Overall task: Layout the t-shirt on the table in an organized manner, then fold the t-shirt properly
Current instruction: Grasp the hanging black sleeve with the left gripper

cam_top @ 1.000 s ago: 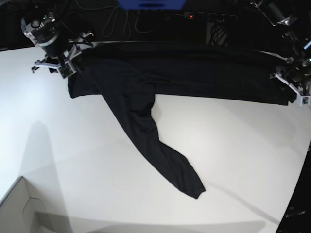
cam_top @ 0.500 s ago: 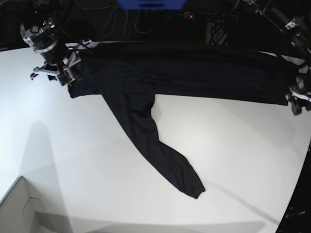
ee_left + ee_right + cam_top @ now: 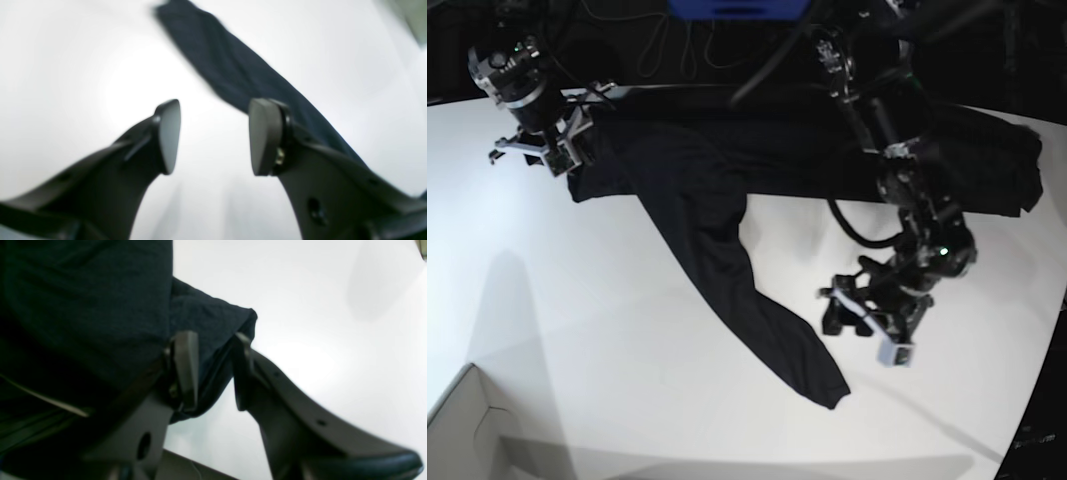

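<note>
**A:** Along the far edge of the table (image 3: pixel 627 330) lies the t-shirt (image 3: pixel 697 200), a black band of cloth running left to right, with one long twisted tail of it trailing toward the near side. Where are the arms?

**B:** The right gripper (image 3: pixel 213 373) is at the far left corner, hovering part open above the shirt; nothing sits between its pads and the cloth lies below its fingers. The left gripper (image 3: pixel 213 136) hangs over bare table near the middle right, pads spread apart with nothing between them. The tail's end lies just to its left in the base view.

**A:** What could go wrong?

**B:** The fabric is soft, matte knit, limp and quick to rope up, and the tail is already rolled narrow. If the left gripper takes only its top layer, I'd judge the twist would stay in and the shirt wouldn't spread flat. The tabletop is smooth and white, so the cloth should slide easily; a hard pull from one side could drag the whole garment, or slip it out of the right pinch, which holds a thick wad, not a clean hem.

**A:** Anything else?

**B:** The far edge of the shirt merges with the dark background, so I can't tell whether it overhangs the table there.
</note>
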Robot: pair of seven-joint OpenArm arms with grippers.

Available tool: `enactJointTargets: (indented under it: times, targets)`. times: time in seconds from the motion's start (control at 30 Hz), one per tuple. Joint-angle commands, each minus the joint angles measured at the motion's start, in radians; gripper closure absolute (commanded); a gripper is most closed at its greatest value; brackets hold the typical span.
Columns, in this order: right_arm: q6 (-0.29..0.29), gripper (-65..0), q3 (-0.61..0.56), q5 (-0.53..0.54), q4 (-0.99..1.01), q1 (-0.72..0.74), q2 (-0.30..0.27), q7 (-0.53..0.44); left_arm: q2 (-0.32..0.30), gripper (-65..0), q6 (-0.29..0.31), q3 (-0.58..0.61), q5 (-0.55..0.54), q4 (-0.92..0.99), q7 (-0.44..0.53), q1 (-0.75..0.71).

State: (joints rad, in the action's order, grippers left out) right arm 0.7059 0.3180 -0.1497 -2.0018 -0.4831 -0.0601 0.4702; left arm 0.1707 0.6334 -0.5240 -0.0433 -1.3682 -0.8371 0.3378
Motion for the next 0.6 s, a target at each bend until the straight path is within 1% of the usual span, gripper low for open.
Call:
enactJointTargets:
  times: [0.0, 0.03, 0.07, 0.1, 0.17, 0.23, 0.27, 0.3, 0.43, 0.57]
  targets:
    - [-0.008, -18.6, 0.003, 0.012, -0.015, -0.001, -0.005, -0.02, -0.014, -32.0, -0.004, 0.017, 0.01, 0.011, 0.042, 0.05]
    - [-0.008, -18.6, 0.003, 0.011, -0.015, -0.001, -0.005, -0.02, -0.014, -32.0, -0.005, 0.041, 0.026, 0.042, 0.062, 0.059]
    - [-0.008, -18.6, 0.003, 0.011, -0.015, -0.001, -0.005, -0.02, -0.014, -32.0, -0.033, 0.08, 0.033, 0.082, 0.085, 0.062]
    - [-0.008, -18.6, 0.003, 0.011, -0.015, -0.002, -0.005, -0.02, -0.014, -32.0, -0.079, 0.137, 0.021, 0.123, 0.109, 0.063]
    - [-0.008, -18.6, 0.003, 0.011, -0.015, -0.002, -0.005, -0.02, -0.014, -32.0, -0.215, 0.233, -0.042, 0.206, 0.184, 0.063]
    - [-0.008, -18.6, 0.003, 0.009, -0.015, -0.002, -0.005, -0.02, -0.014, -32.0, -0.303, 0.296, -0.103, 0.264, 0.25, 0.059]
    - [-0.008, -18.6, 0.003, 0.009, -0.015, -0.002, -0.005, -0.02, -0.014, -32.0, -0.337, 0.325, -0.128, 0.292, 0.276, 0.057]
    - [-0.008, -18.6, 0.003, 0.009, -0.014, -0.002, -0.005, -0.02, -0.014, -32.0, -0.356, 0.354, -0.155, 0.322, 0.298, 0.057]
    - [-0.008, -18.6, 0.003, 0.009, -0.014, -0.001, -0.007, -0.02, -0.014, -32.0, -0.367, 0.465, -0.218, 0.411, 0.37, 0.062]
    - [-0.008, -18.6, 0.003, 0.009, -0.014, 0.001, -0.01, -0.02, -0.014, -32.0, -0.367, 0.476, -0.221, 0.421, 0.393, 0.057]
